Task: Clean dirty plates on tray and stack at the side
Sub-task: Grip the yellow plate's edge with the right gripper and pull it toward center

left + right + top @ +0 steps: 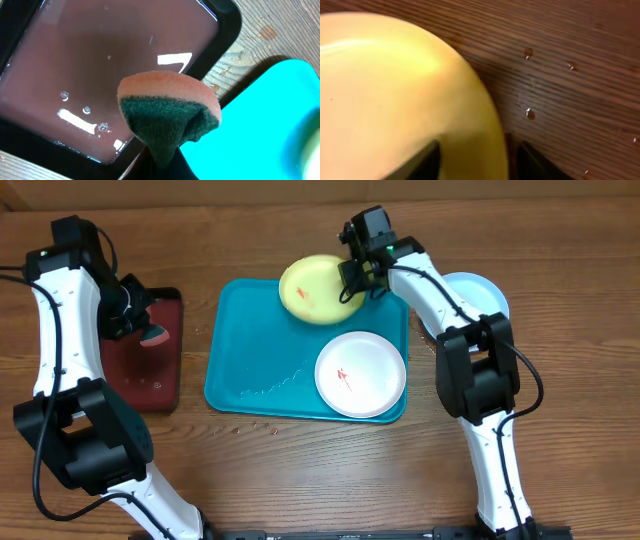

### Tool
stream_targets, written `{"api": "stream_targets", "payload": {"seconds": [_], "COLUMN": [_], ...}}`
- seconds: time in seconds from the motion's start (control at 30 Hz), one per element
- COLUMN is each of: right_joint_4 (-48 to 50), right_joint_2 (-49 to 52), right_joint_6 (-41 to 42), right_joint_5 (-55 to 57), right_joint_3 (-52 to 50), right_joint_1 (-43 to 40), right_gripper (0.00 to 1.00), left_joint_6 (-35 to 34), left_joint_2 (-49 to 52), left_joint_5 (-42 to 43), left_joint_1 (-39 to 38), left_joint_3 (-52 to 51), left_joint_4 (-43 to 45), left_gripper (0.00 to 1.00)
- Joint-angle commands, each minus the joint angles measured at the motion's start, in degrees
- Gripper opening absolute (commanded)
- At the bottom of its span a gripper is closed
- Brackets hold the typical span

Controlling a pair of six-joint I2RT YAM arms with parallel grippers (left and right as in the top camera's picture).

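The yellow-green plate (318,290) with a red smear is tilted up at the far edge of the turquoise tray (250,360). My right gripper (356,280) is closing on its right rim; the plate fills the right wrist view (395,100). The white plate (360,373) with a red smear lies flat in the tray's right part. The light blue plate (480,292) lies on the table right of the tray, partly behind my right arm. My left gripper (150,330) is shut on an orange and green sponge (167,117) above the dark red tray (100,75).
The dark red black-rimmed tray (145,380) holds liquid at the left of the table. Water drops lie on the turquoise tray's floor (270,388) and on the wood (530,114) behind it.
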Motion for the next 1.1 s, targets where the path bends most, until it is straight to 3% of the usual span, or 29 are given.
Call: {"api": "stream_targets", "payload": {"seconds": [0.0, 0.3, 0.47, 0.97, 1.07], "right_joint_4": [-0.3, -3.7, -7.7, -18.9, -17.0], "right_joint_2": [0.2, -0.2, -0.2, -0.3, -0.3], "right_joint_6": [-1.3, -0.9, -0.7, 14.1, 13.9], "right_joint_5": [1.5, -0.1, -0.2, -0.3, -0.2], "right_joint_3": [0.0, 1.4, 4.7, 8.8, 6.4], "right_joint_1": [-0.1, 1.8, 4.7, 13.1, 13.2], "right_gripper": [0.31, 0.04, 0.04, 0.04, 0.15], "left_joint_6": [1.1, 1.1, 1.1, 1.2, 1.6], "left_joint_2": [-1.3, -1.3, -1.3, -1.3, -1.3], "left_joint_5": [0.9, 0.9, 0.9, 0.9, 1.1], "left_joint_1": [-0.5, -0.6, -0.6, -0.6, -0.6], "left_joint_3": [0.1, 0.1, 0.1, 0.1, 0.1], "left_joint_4": [0.5, 1.0, 1.0, 1.0, 1.0], "left_gripper": [0.04, 0.05, 0.04, 0.04, 0.04]}}
